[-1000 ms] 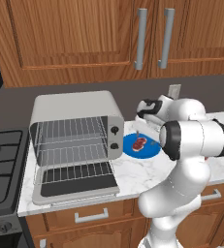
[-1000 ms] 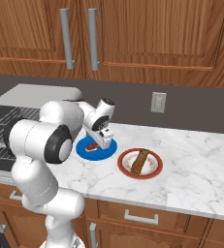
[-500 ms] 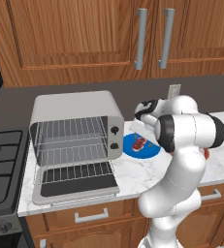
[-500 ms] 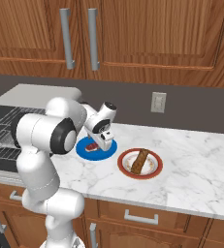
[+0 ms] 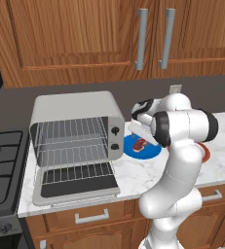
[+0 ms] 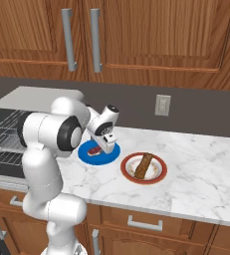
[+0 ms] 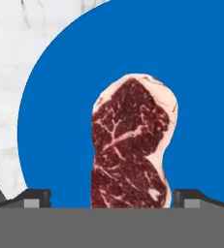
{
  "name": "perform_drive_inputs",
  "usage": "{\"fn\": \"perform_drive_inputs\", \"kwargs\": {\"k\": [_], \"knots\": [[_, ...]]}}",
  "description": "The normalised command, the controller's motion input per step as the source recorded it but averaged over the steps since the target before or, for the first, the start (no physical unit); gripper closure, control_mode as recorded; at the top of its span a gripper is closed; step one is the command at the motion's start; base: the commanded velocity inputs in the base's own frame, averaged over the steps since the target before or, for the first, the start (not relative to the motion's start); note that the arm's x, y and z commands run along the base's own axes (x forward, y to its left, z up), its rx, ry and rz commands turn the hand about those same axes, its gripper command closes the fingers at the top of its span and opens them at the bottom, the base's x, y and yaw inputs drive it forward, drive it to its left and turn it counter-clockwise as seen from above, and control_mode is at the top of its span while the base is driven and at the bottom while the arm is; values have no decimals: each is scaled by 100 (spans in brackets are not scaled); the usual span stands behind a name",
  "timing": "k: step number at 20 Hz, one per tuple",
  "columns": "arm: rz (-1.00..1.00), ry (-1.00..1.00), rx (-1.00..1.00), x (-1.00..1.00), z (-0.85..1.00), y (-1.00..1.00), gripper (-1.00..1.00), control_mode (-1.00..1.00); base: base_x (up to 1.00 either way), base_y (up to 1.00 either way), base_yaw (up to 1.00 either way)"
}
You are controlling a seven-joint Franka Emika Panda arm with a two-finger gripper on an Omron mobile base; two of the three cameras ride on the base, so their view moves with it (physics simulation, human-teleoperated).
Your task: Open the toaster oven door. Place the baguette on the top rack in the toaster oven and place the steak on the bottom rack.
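Observation:
The steak (image 7: pixel 130 145) lies on a blue plate (image 7: pixel 60 121), red with white marbling. My gripper (image 7: pixel 112 198) hangs open just above it, one fingertip on each side of the meat. From the base it is seen over the steak (image 6: pixel 93 150) as the gripper (image 6: pixel 106 144), and from the other side as the gripper (image 5: pixel 142 136). The baguette (image 6: pixel 144 166) rests on a red-rimmed plate (image 6: pixel 156 175) to the right. The toaster oven (image 5: pixel 75 104) stands at the left with its door (image 5: pixel 77 187) folded down, showing the top rack (image 5: pixel 70 132) and the bottom rack (image 5: pixel 72 158).
Wooden wall cabinets (image 5: pixel 84 39) hang above the marble counter (image 6: pixel 201 169). A black stove (image 5: pixel 2 160) sits left of the oven. A wall outlet (image 6: pixel 162 105) is behind the plates. Bare counter stretches to the right of the red-rimmed plate.
The arm's elbow has swung round while the hand stayed over the blue plate. The jaws remain open and the steak has not moved.

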Motion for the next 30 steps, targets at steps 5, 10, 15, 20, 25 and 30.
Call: {"fn": "perform_drive_inputs", "kwargs": {"k": [5,10,15,20,25,30], "knots": [[0,0,0,19,-21,4,-100,-100,0,0,0],[0,0,0,11,-24,0,-100,-100,0,0,0],[0,2,0,5,-21,0,-100,-100,0,0,0],[0,8,0,0,-17,-1,-100,-100,0,0,0],[0,7,0,-1,-12,0,-100,-100,0,0,0],[0,3,0,-12,-17,0,-100,-100,0,0,0]]}}
